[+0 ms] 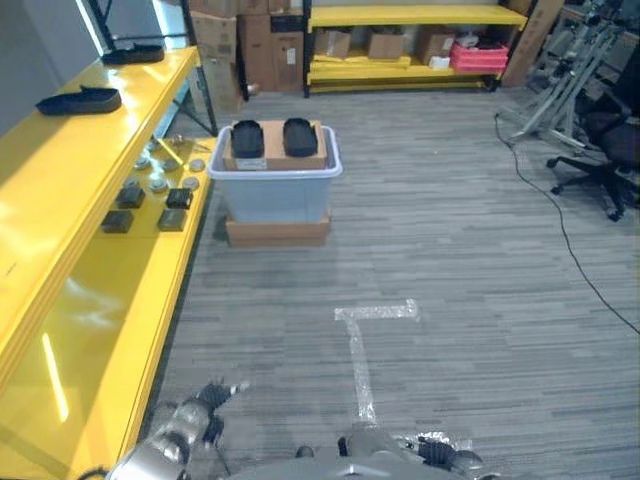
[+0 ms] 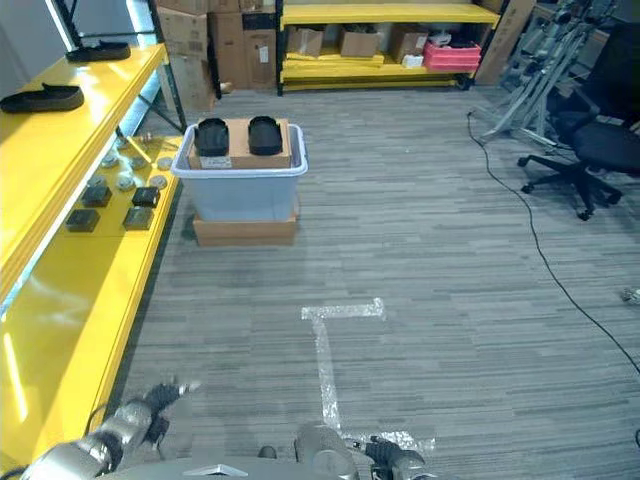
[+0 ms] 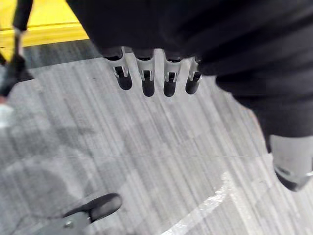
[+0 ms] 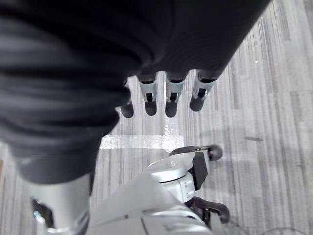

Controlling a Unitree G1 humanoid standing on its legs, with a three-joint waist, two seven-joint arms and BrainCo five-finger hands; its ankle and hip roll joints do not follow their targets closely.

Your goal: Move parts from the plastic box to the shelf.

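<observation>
The pale plastic box [image 1: 274,187] stands on a flat cardboard base on the carpet ahead, beside the yellow shelf [image 1: 95,190]. A cardboard sheet lies across its top and carries two black parts [image 1: 248,138] side by side. Several small dark and round parts [image 1: 150,195] lie on the shelf's lower level. Two long black parts [image 1: 80,100] rest on its top level. My left hand [image 1: 208,402] hangs low near the shelf's edge, its fingers [image 3: 146,81] straight and holding nothing. My right hand [image 1: 440,453] hangs low over the carpet, its fingers [image 4: 168,98] straight and bare too.
A white tape mark [image 1: 362,345] lies on the carpet between me and the box. A far yellow rack [image 1: 410,45] holds cardboard boxes and a red crate. An office chair [image 1: 612,140] and a floor cable [image 1: 560,225] are at the right.
</observation>
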